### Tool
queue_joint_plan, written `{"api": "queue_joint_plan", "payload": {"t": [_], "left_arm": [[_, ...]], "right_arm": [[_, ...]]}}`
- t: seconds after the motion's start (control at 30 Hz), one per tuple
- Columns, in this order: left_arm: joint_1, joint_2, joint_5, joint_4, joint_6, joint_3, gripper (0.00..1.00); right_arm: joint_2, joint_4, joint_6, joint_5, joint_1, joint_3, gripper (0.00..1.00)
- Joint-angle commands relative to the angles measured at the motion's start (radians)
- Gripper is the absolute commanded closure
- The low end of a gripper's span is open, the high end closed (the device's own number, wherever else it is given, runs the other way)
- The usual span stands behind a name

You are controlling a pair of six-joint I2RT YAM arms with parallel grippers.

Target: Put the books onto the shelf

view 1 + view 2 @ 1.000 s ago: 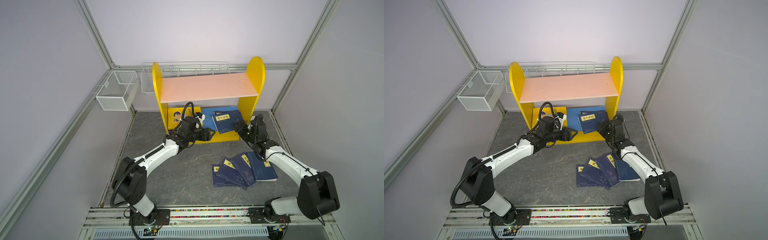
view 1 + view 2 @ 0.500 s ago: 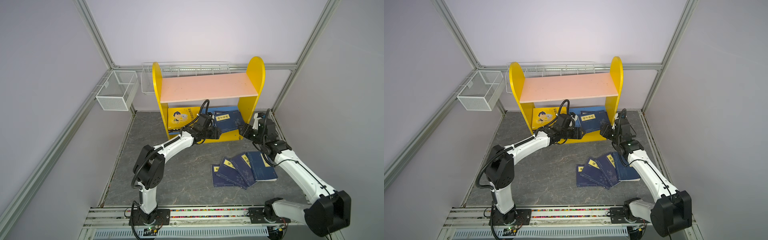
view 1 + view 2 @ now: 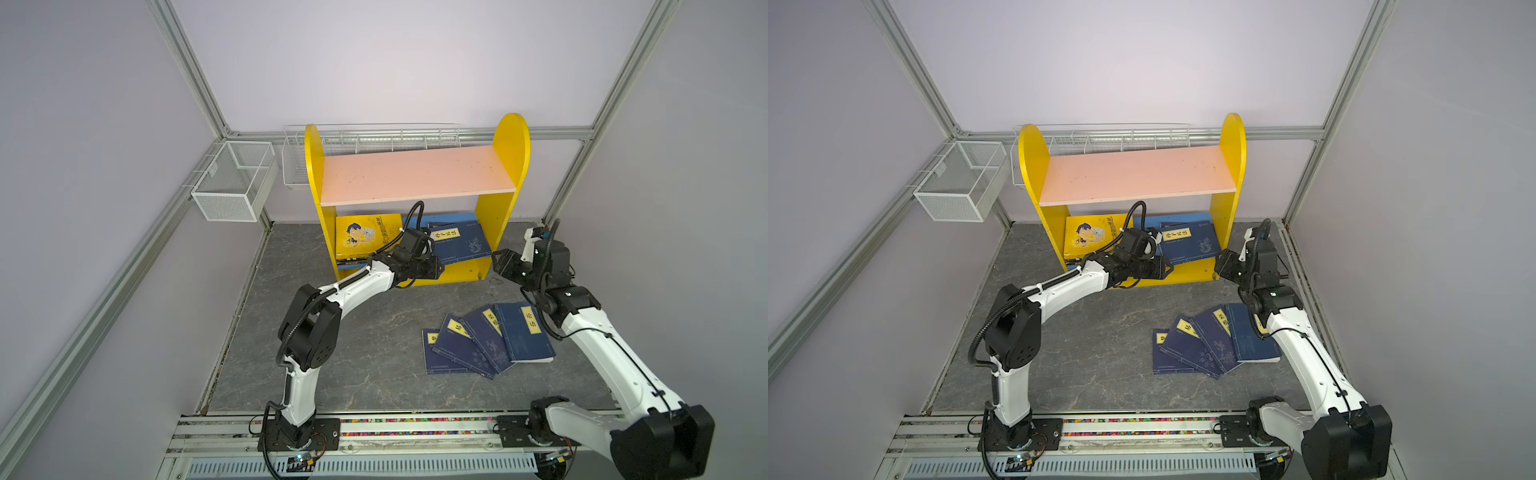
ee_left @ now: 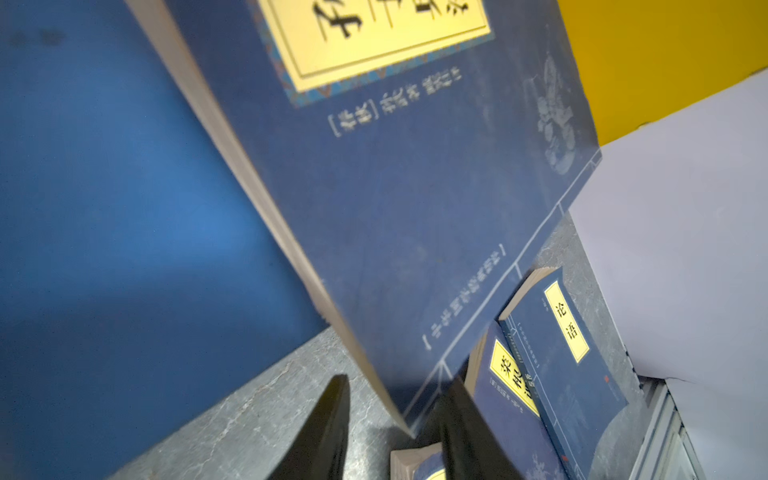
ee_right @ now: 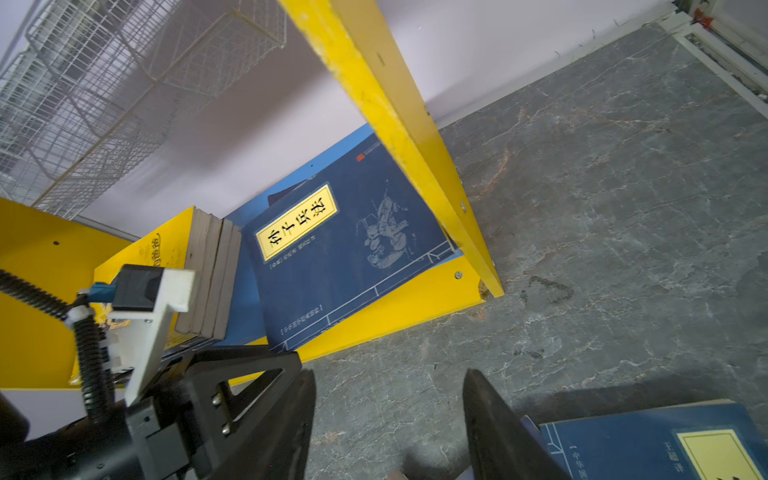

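Note:
The shelf (image 3: 415, 176) (image 3: 1138, 174) has yellow sides, a bare pink upper board and a blue lower board (image 4: 104, 208). On the lower board lie a stack of yellow books (image 3: 368, 237) (image 5: 166, 253) and a tilted navy book (image 3: 459, 245) (image 3: 1190, 245) (image 5: 345, 249). My left gripper (image 3: 437, 266) (image 3: 1166, 268) (image 4: 397, 381) is at that navy book's (image 4: 415, 187) near corner, which sits between its jaws. A gap still shows at one finger, so it is open. Several navy books (image 3: 490, 338) (image 3: 1217, 343) fan out on the floor. My right gripper (image 3: 500, 266) (image 3: 1223, 266) (image 5: 388, 376) hangs open and empty beside the shelf's right panel.
Two white wire baskets (image 3: 235, 183) (image 3: 370, 141) hang on the back frame, left of and behind the shelf. Walls close in on both sides. The arms' base rail (image 3: 374, 428) runs along the front edge of the grey stone floor (image 3: 374, 332).
My left gripper slid right along the shelf front, from the yellow books to the navy book's corner, and its jaws narrowed. My right gripper drew back to the right, off the shelf.

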Motion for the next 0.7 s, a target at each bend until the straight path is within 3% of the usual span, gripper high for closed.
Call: {"api": "queue_joint_plan", "payload": {"t": [0.0,0.67], "left_arm": [[0.0,0.018,0.005,-0.006,0.002,0.063,0.66],[0.0,0.089,-0.06,-0.168,0.078,0.263,0.68]], "right_arm": [[-0.02,-0.009,-0.022,-0.01,-0.012,-0.027,0.4],[-0.032,-0.021,-0.042,-0.003,-0.022,-0.031,0.39]]}}
